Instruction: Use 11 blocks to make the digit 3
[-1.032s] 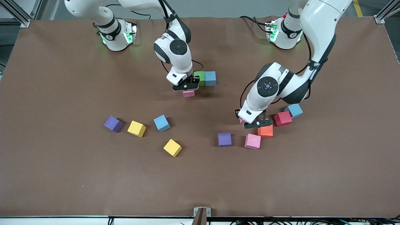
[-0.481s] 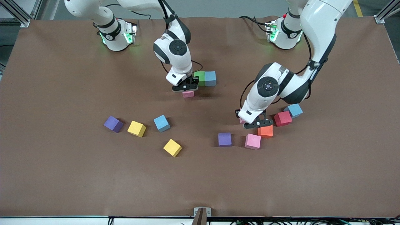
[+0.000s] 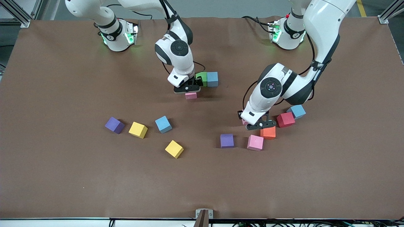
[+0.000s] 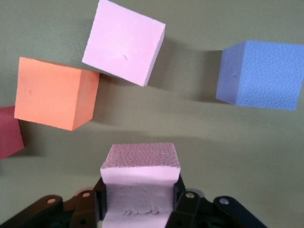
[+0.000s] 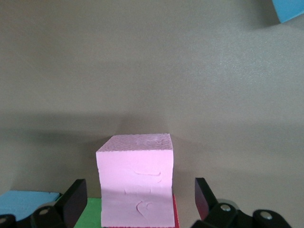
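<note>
Right claw (image 3: 187,90) stands wide around a pink block (image 3: 191,95) set touching the red block; withdrawal could nudge it askew. Left claw (image 3: 259,124), beside the orange block (image 3: 268,132), grips another pink block (image 4: 138,183).

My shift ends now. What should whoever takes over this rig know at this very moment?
Right claw: open around a pink block just set down, nearer the camera than the touching green and blue pair.
Left claw: shut on another pink block, beside the orange block.
Done: four blocks at the digit's start.
Left: place the held pink; the rest lie scattered: purple, yellow and blue ones toward the right arm's end, and orange, red, pink, purple and blue near the left claw.
</note>
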